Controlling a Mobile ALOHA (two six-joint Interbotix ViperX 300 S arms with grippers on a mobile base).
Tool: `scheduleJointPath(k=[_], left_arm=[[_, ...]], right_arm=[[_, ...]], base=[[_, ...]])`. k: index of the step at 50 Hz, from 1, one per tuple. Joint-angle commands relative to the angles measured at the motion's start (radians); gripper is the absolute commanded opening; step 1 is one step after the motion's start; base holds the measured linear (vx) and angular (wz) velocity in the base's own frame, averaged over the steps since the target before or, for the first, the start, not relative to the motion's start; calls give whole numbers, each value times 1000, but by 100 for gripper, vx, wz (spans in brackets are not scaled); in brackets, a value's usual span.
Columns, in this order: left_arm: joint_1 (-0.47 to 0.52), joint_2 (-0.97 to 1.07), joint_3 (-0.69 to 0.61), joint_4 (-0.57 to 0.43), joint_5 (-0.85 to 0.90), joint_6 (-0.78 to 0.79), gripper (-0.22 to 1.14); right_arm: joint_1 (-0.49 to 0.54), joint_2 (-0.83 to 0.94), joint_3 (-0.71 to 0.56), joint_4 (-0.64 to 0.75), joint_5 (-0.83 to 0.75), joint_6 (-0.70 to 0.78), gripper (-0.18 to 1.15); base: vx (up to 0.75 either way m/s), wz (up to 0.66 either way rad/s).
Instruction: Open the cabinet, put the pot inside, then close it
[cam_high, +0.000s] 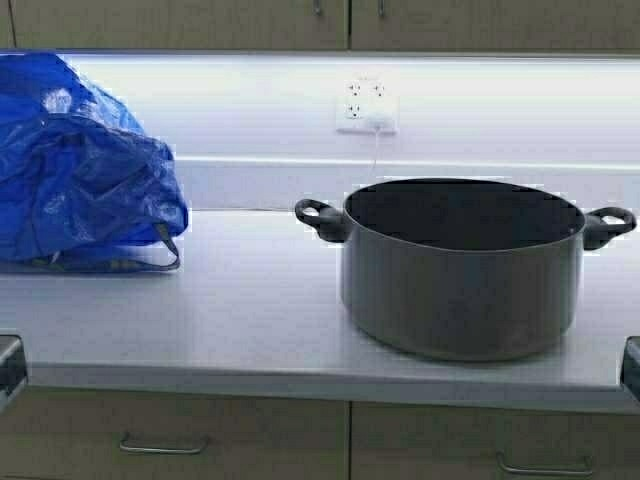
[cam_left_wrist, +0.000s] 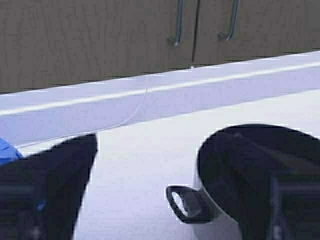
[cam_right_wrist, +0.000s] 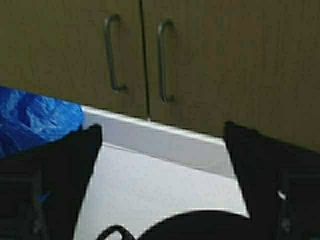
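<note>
Cabinet (cam_right_wrist: 200, 60) shut, pot (cam_high: 460, 270) on counter (cam_high: 230, 320). Left gripper (cam_left_wrist: 150, 200), right gripper (cam_right_wrist: 160, 180): jaws spread. Hook one handle (cam_right_wrist: 162, 60), pull squarely.

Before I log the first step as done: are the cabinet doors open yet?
No, both doors of the cabinet sit shut, edges meeting between the two vertical handles, in the right wrist view.

So there's a crumpled blue plastic bag (cam_high: 75, 170) slumped on the left end of the white desk (cam_high: 230, 310), with a dark strap (cam_high: 150, 262) looping out from under it. On the lit white wall behind there's a white outlet (cam_high: 366, 107) with something plugged in, and a thin white cord (cam_high: 376, 155) hangs down from it. Below the desk edge are beige drawers (cam_high: 200, 440) with horizontal metal handles (cam_high: 163, 446).
</note>
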Motion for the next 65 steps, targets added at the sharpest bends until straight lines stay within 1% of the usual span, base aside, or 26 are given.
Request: scheduleJointPath(k=[1, 6, 9, 11, 15, 17, 20, 23, 24, 27, 29, 35, 46, 54, 65], left_arm=[[-44, 150, -98, -2, -71, 9, 102], [-64, 288, -155, -20, -172, 44, 102], [-75, 362, -189, -63, -238, 77, 102], [-92, 403, -209, -112, -278, 103, 102], [-126, 479, -247, -239, -356, 164, 102], [-144, 517, -273, -308, -396, 199, 102], [-172, 580, -319, -387, -453, 261, 102], [-193, 644, -377, -428, -494, 307, 102], [-199, 664, -397, -434, -505, 321, 102], [-207, 724, -460, -448, -523, 334, 102], [-209, 758, -503, -456, -531, 334, 102], [-209, 848, -620, -506, -540, 342, 102], [-206, 976, -796, -528, -540, 347, 102], [-192, 1039, -868, -545, -540, 348, 102], [-160, 1092, -933, -546, -540, 344, 102]], right_arm=[[58, 156, -98, 14, -84, -2, 104], [104, 328, -169, 46, -173, -21, 104], [114, 410, -213, 78, -212, -74, 104], [118, 454, -241, 121, -236, -118, 104], [127, 515, -298, 267, -279, -225, 104], [140, 541, -325, 364, -304, -290, 104], [166, 581, -374, 512, -348, -394, 104], [193, 621, -430, 621, -380, -515, 104], [204, 643, -460, 657, -388, -577, 104], [218, 686, -520, 713, -390, -680, 104], [222, 712, -554, 741, -390, -723, 104], [221, 776, -621, 772, -390, -724, 104], [201, 853, -692, 811, -396, -723, 104], [166, 891, -741, 830, -396, -721, 104], [137, 940, -816, 830, -387, -721, 104]], base=[[2, 1], [0, 0], [0, 0], [-1, 0], [-1, 0], [-1, 1], [0, 0], [0, 0], [0, 0], [0, 0], [0, 0], [0, 0], [0, 0], [0, 0], [0, 0]])
